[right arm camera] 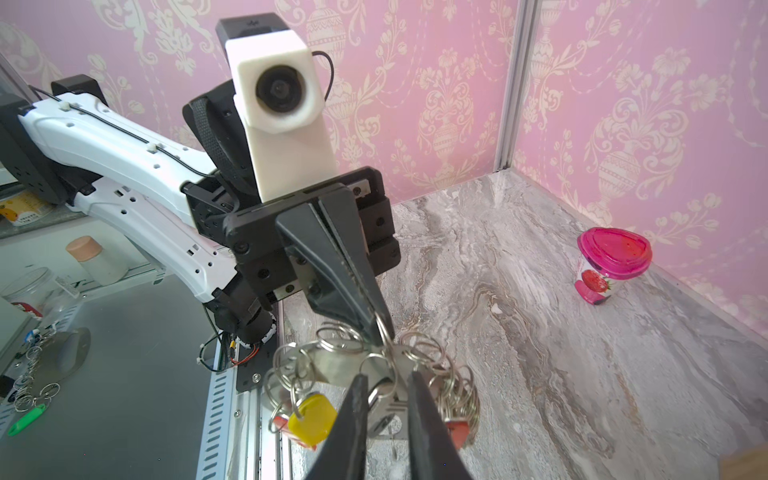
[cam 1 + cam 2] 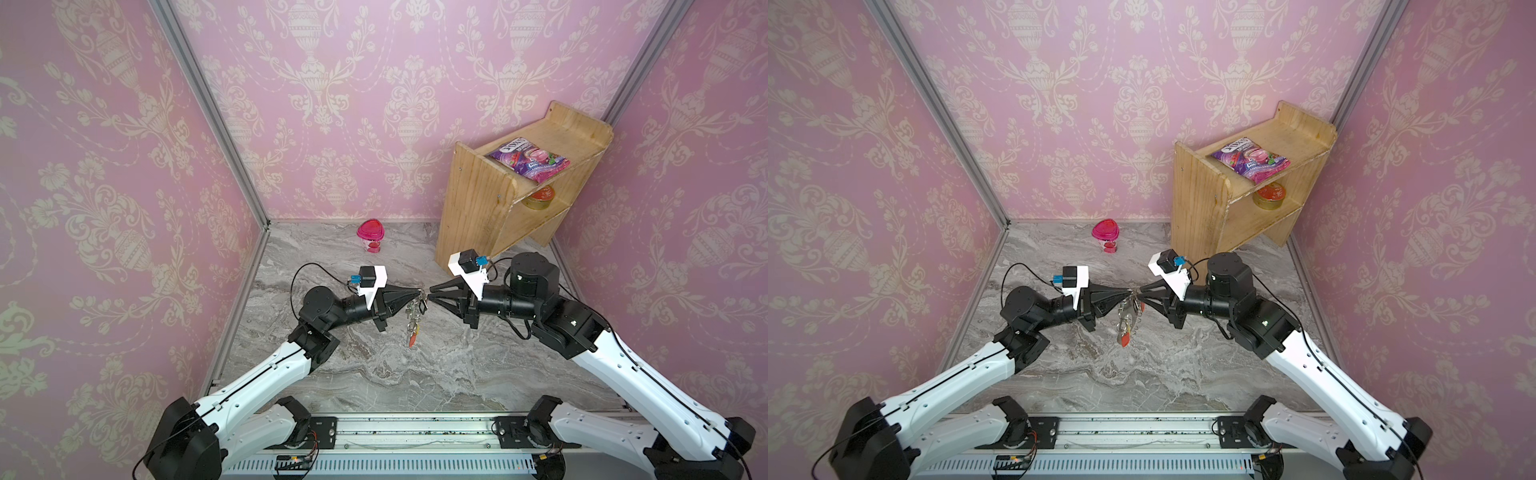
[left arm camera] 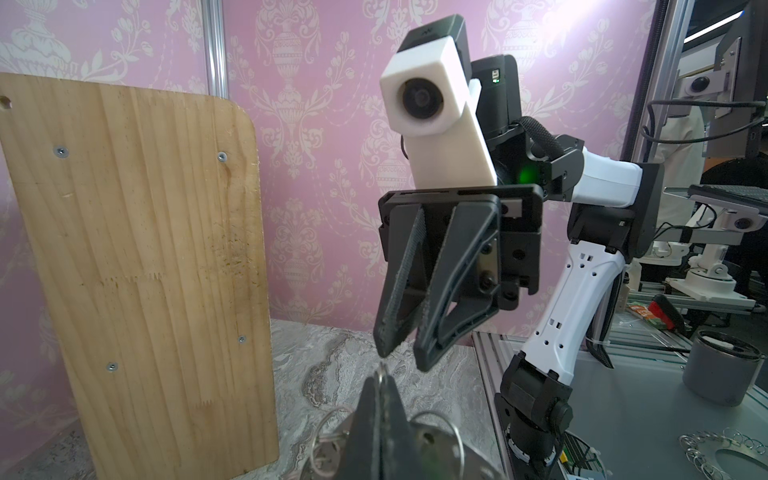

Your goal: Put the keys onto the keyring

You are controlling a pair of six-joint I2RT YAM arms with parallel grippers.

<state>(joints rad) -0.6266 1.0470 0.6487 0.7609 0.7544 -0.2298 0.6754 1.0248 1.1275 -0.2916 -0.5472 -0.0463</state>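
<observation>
Keyring (image 1: pixel 332 368) hangs mid-air over counter (image 2: pixel 374 374), L tool (image 1: pixel 376 328) clamped on its top ring, R tool (image 3: pixel 404 360) slightly agape & empty; prob. stiff, slick, swingy metal, so pinch plate edge, not tags (image 1: pixel 311 417).

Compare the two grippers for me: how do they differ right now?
The left gripper is shut; the right gripper has jaws slightly apart. The left gripper holds the hanging keyring; the right gripper holds nothing. Both face each other, tips nearly meeting at the keyring.
</observation>
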